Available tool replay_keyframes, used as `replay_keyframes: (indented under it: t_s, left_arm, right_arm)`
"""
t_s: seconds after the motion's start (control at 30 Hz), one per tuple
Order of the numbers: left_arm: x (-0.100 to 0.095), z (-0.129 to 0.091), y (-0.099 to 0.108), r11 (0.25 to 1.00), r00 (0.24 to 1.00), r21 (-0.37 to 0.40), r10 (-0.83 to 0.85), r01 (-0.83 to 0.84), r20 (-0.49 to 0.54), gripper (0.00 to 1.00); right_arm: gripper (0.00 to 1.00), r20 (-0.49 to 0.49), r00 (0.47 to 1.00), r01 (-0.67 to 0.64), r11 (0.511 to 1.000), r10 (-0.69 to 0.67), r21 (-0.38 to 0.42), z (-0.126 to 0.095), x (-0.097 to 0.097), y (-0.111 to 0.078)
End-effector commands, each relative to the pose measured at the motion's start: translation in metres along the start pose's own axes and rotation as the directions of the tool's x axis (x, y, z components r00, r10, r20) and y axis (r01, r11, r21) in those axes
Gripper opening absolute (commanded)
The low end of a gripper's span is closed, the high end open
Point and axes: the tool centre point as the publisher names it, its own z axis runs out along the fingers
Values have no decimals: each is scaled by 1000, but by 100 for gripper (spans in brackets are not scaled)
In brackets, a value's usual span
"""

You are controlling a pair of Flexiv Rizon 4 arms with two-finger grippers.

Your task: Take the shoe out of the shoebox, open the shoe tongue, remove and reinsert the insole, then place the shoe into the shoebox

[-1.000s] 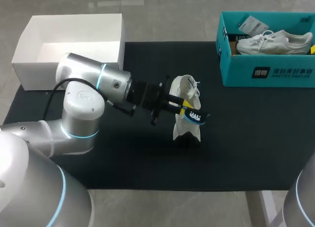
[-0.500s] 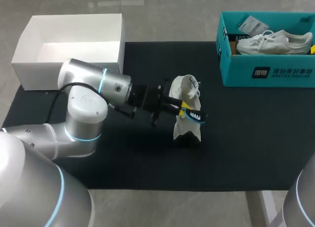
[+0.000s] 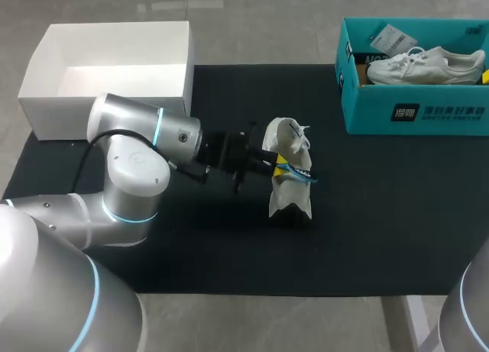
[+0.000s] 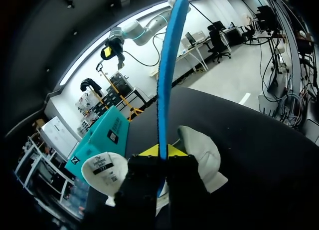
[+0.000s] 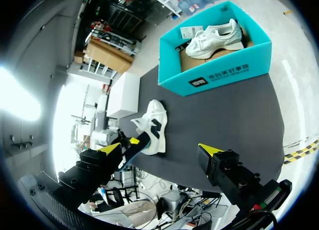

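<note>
Black mat [image 3: 382,214] on the table, white box [image 3: 46,85] back left. The shoe [image 3: 284,195] is out and standing on its sole mid-mat, so that step's done. My left gripper [image 3: 281,167] is right against it, pinching the blue insole [image 4: 168,65], so I'd guess I'm mid insole step. Boxing's still left. The teal shoebox [image 3: 412,111], far right, holds a second shoe [image 3: 424,66]. My right gripper [image 5: 160,149] is spread, well apart.

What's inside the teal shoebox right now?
A white sneaker lies in the teal shoebox, with a paper tag beside it toward the far wall. Some brown cardboard shows at one end. The floor under the sneaker is covered.
</note>
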Motion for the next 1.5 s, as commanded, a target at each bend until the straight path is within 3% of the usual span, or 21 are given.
replay_keyframes:
  t_s: [0.03, 0.33, 0.6, 0.67, 0.97, 1.2, 1.27, 1.33, 1.37, 1.5]
  left_arm:
    - [0, 7, 6, 1000, 1000, -19, -1, 1, 6, 0]
    - [-3, 11, 24, 998, 1000, -57, -3, 4, 9, 0]
    - [-9, 8, 20, 997, 998, -46, -56, 57, 24, 0]
    - [-9, 6, 19, 997, 998, -44, -59, 60, 23, 37]
    - [-6, -3, 7, 998, 998, -24, -57, 57, 17, 41]
    - [-6, -9, -14, 999, 999, 14, -42, 42, -1, 38]
    - [-4, -10, -18, 999, 999, 20, -37, 37, -13, 34]
    - [-3, -10, -20, 999, 999, 23, -37, 38, -32, 18]
    - [-3, -9, -20, 999, 999, 23, -38, 39, -38, 0]
    - [-2, -6, -17, 999, 998, 9, -37, 38, -57, 0]
  right_arm:
    - [100, 5, 1000, -2, 1000, 2, -1, 0, 1, -1]
    - [100, 5, 1000, -2, 1000, 2, -1, 0, 1, -1]
    - [100, 5, 1000, -2, 1000, 2, -1, 0, 1, -1]
    - [100, 5, 1000, -2, 1000, 2, -1, 0, 1, -1]
    - [100, 5, 1000, -2, 1000, 2, -1, 0, 1, -1]
    - [100, 5, 1000, -2, 1000, 2, -1, 0, 1, -1]
    - [100, 5, 1000, -2, 1000, 2, -1, 0, 1, -1]
    - [100, 5, 1000, -2, 1000, 2, -1, 0, 1, -1]
    - [100, 5, 1000, -2, 1000, 2, -1, 0, 1, -1]
    - [100, 5, 1000, -2, 1000, 2, -1, 0, 1, -1]
